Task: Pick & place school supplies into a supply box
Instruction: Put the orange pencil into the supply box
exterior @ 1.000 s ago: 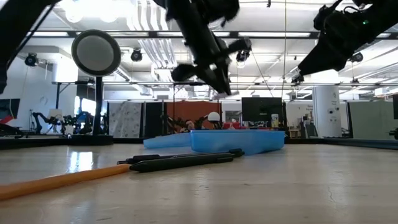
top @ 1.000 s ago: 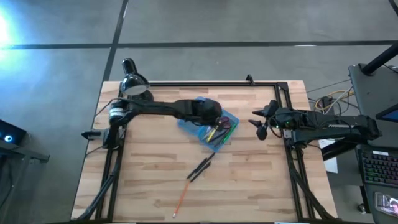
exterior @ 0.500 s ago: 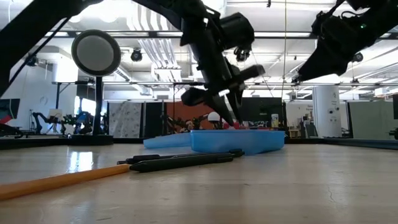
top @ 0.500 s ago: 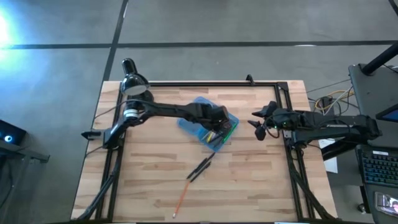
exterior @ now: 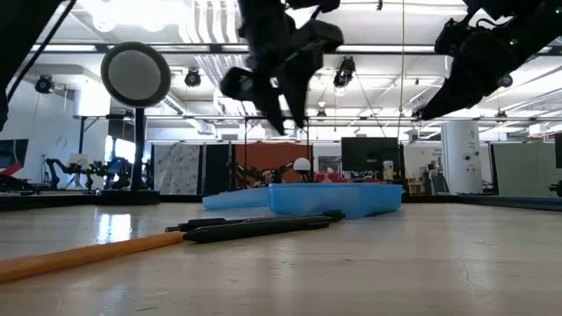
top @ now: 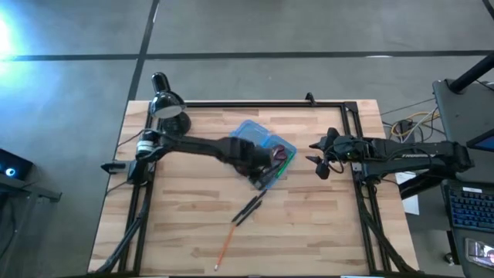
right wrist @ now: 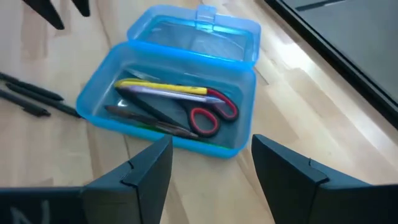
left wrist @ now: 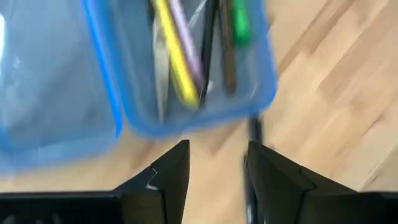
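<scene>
**Left pincer lets go over the box and lifts clear**

A second ago the left pincer point(exterior: 279, 88) was pinched shut and held above the supply box point(top: 261, 158); now its fingers stand wide, empty, raised above the box and drifting toward the 7 o'clock edge of it. That reads as one more item dropped in.

The box sits open near the desk point(top: 324, 232) centre. Three black pens point(top: 250, 208) and an orange pencil point(top: 225, 249) lie outside at 6 o'clock of it, so the job is unfinished.

The right pincer point(top: 319, 158) waits at 3 o'clock of the box, fingers wide, holding nothing.

The right wrist view shows the contents plainly: red-handled scissors point(right wrist: 208, 113), a yellow pen point(right wrist: 160, 88), dark pens. The low view alone shows the left pincer's height.
</scene>
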You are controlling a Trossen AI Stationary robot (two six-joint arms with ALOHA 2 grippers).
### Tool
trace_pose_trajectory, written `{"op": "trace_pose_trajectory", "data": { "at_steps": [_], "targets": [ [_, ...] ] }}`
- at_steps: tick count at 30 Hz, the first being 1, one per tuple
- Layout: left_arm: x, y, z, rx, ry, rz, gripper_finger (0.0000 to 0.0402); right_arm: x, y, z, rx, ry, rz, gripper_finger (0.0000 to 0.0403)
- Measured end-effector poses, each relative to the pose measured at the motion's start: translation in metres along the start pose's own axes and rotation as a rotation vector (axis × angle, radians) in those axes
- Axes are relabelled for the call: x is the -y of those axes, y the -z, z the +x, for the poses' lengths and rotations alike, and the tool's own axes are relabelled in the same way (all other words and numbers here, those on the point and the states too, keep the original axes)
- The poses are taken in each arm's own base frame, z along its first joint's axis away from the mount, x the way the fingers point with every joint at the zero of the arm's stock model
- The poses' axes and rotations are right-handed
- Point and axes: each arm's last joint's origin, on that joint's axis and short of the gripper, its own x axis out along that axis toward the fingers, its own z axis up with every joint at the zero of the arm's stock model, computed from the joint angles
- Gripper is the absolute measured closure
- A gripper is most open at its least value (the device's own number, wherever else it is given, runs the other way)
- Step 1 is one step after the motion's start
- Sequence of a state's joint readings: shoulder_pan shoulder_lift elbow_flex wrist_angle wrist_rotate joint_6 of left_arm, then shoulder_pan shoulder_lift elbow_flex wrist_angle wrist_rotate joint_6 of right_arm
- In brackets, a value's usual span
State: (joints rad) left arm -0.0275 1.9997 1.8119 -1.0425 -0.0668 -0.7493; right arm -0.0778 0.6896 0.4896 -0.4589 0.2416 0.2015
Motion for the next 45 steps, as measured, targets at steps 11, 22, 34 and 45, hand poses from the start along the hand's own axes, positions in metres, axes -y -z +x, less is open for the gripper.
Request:
{"op": "trace_pose_trajectory", "data": {
  "at_steps": [11,22,34,45],
  "targets": [
    [0.053,0.085,-0.005,-0.11,-0.046,-0.189,0.0255,-0.01,-0.007,0.016,-0.111,-0.159,-0.03,0.0193],
    [0.081,0.163,0.005,-0.139,-0.057,-0.384,0.0255,-0.024,-0.043,0.044,-0.195,-0.147,-0.046,0.0193],
    [0.095,0.21,0.04,-0.135,0.021,-0.472,0.0255,-0.031,-0.062,0.06,-0.31,-0.096,-0.051,0.0193],
    [0.086,0.22,0.068,-0.132,-0.052,-0.444,0.0257,-0.03,-0.066,0.056,-0.291,-0.061,0.043,0.0193]
  ]
}}
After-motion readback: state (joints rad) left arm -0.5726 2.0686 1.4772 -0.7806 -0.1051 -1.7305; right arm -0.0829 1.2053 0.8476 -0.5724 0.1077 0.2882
